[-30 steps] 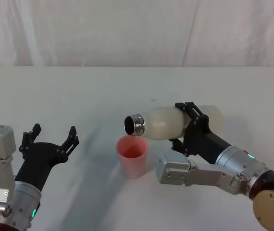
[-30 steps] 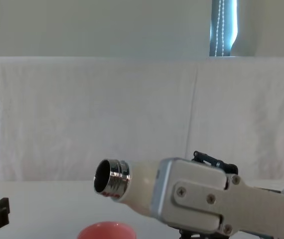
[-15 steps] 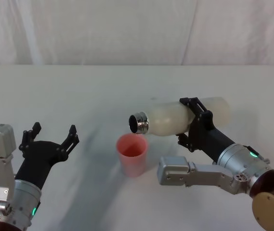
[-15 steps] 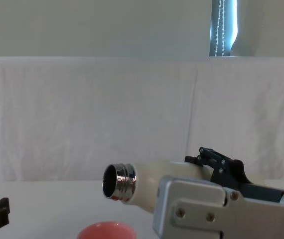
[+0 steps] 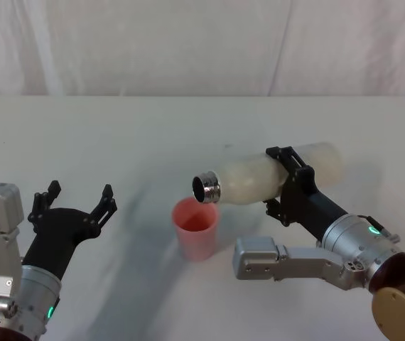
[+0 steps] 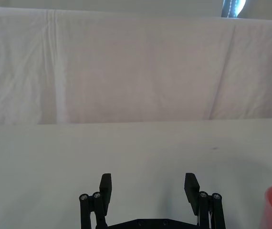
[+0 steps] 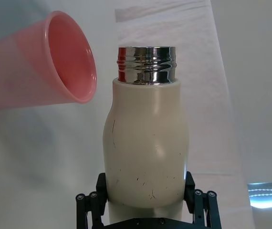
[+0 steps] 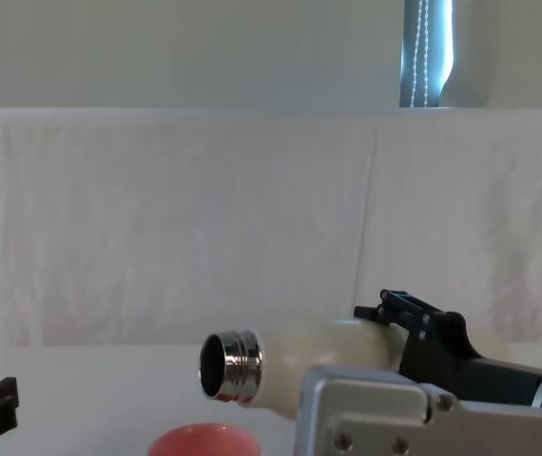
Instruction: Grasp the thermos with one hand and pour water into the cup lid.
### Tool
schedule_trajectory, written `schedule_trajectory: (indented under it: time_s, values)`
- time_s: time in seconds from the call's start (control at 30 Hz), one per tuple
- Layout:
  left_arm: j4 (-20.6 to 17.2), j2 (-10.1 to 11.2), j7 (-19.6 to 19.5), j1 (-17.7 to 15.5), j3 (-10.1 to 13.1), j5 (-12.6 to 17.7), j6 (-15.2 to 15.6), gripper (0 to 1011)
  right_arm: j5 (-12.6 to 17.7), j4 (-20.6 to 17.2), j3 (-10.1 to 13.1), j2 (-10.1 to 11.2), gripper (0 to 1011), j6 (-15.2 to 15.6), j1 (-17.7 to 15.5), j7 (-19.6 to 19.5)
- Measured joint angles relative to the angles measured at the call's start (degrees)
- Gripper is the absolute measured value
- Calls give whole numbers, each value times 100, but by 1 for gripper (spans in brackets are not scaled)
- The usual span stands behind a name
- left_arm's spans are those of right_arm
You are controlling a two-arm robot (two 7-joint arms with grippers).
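The cream-white thermos (image 5: 259, 177) lies nearly level in the air, its chrome neck (image 5: 206, 188) pointing left just above the rim of the pink cup lid (image 5: 196, 229), which stands upright on the table. My right gripper (image 5: 288, 181) is shut on the thermos around its middle. From the right wrist the thermos (image 7: 145, 152) sits between the fingers (image 7: 90, 200), with the cup lid (image 7: 36, 71) beside the neck. The chest view shows the open mouth of the thermos (image 8: 228, 366) over the cup lid (image 8: 203, 441). My left gripper (image 5: 74, 202) rests open at the near left, holding nothing.
The white table (image 5: 188, 128) runs back to a white cloth backdrop (image 5: 202, 42). My right forearm and wrist housing (image 5: 295, 256) lie low across the near right, close to the cup lid.
The right gripper has moved the thermos slightly right and back, with its mouth now lower and more level over the cup lid. The left arm has not moved.
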Motion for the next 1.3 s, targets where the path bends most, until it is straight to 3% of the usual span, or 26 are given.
schedule_trajectory:
  time_s: [1.3]
  values:
    - [0,0,0,0,0,0,0,1001,-25,4,2,-7,951,19,-4,-14]
